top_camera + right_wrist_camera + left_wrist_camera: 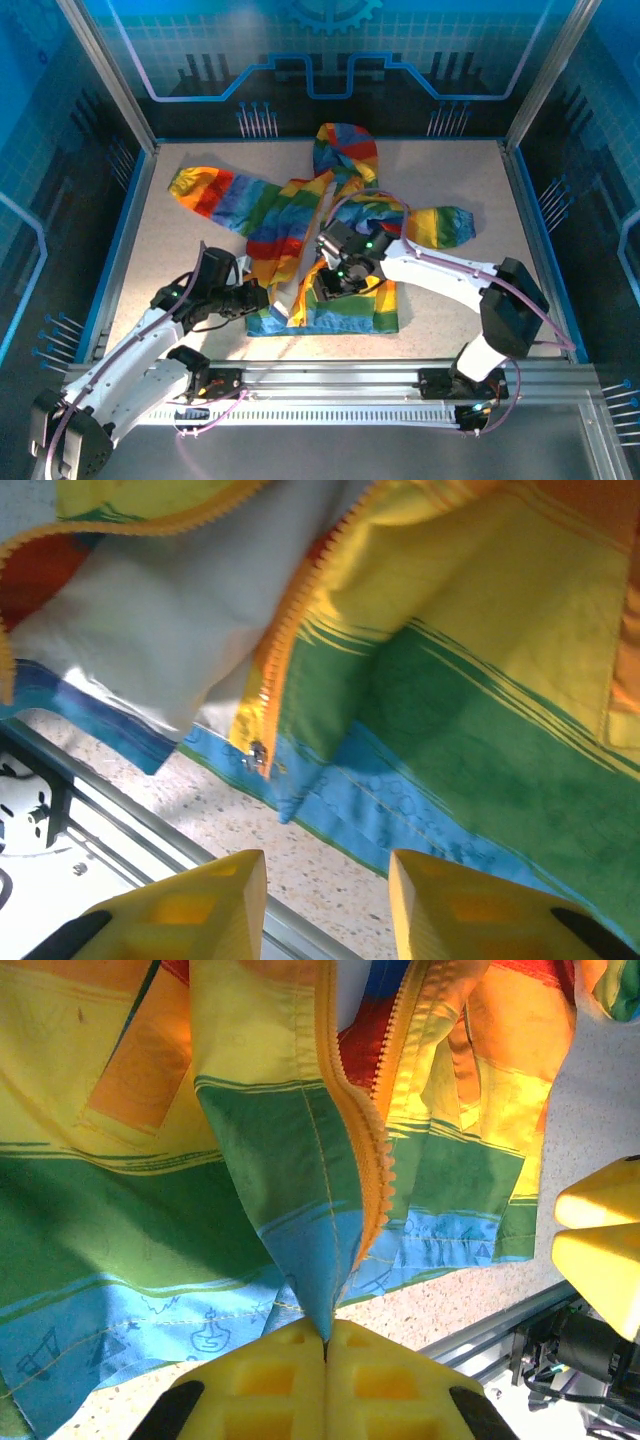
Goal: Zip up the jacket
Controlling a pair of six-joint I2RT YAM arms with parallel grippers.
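Note:
The rainbow-striped jacket lies spread on the table, hood to the back, front open. My left gripper is shut on the blue bottom hem of one front panel, right beside the orange zipper teeth. My right gripper hovers open over the jacket's bottom edge, with nothing between its fingers. Just beyond them lie the other zipper strip's end and a small metal slider, beside the pale lining. The right gripper's yellow fingers show at the edge of the left wrist view.
A metal rail runs along the table's near edge, close below the hem. Blue frame walls enclose the speckled table on the sides and back. One sleeve reaches to the back left, the other to the right.

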